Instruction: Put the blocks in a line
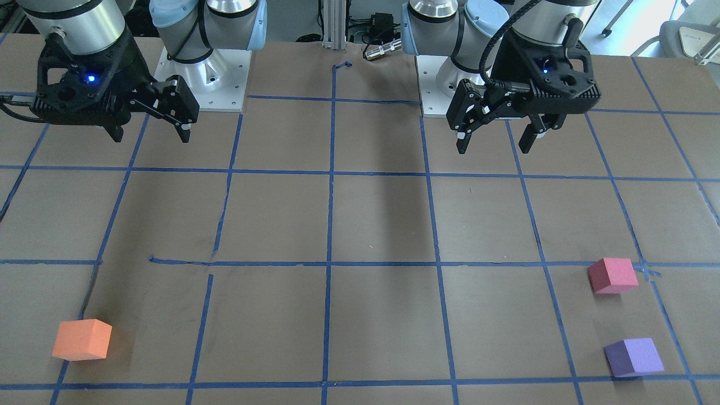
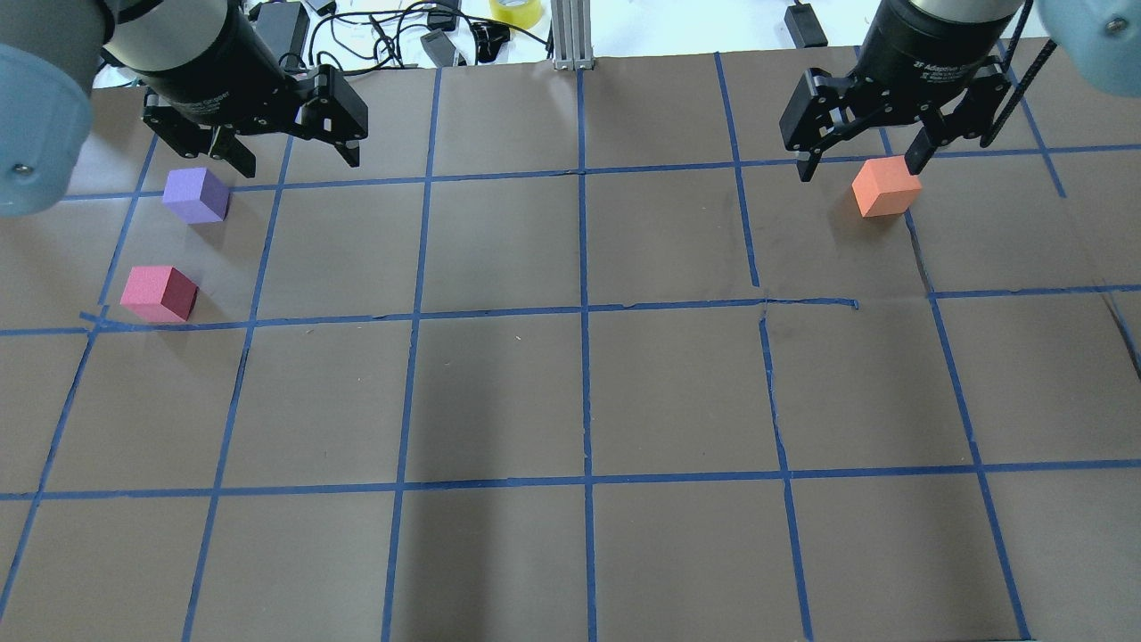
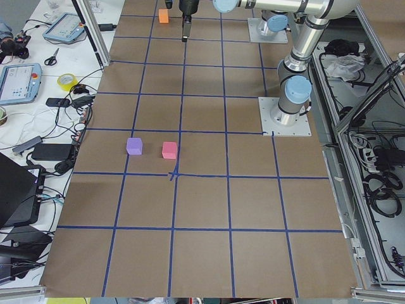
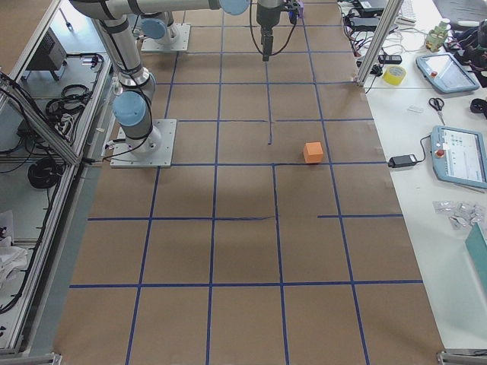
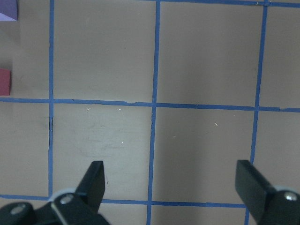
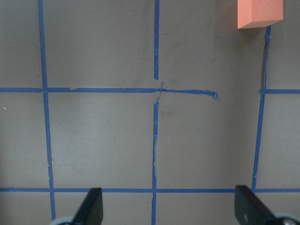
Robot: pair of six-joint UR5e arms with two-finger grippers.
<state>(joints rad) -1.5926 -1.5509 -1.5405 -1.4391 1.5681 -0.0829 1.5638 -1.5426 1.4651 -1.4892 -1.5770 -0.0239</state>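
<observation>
Three foam blocks lie apart on the brown table. The orange block [image 2: 885, 187] is on my right, far from my base [image 1: 82, 339]. The purple block [image 2: 196, 194] and the pinkish-red block [image 2: 160, 292] are close together on my left [image 1: 634, 357] [image 1: 613, 275]. My left gripper [image 2: 285, 147] [image 1: 495, 143] is open and empty, held high. My right gripper [image 2: 860, 165] [image 1: 149, 135] is open and empty, also high. The left wrist view shows the purple block [image 5: 8, 9] and the pinkish-red block [image 5: 4, 82] at its left edge. The right wrist view shows the orange block [image 6: 260, 13] at its top right.
Blue tape lines [image 2: 584, 312] form a grid on the table paper. The arms' base plates [image 1: 202, 79] [image 1: 430, 84] are at the near edge. An aluminium post [image 2: 570, 36], cables and a tape roll [image 2: 515, 11] are beyond the far edge.
</observation>
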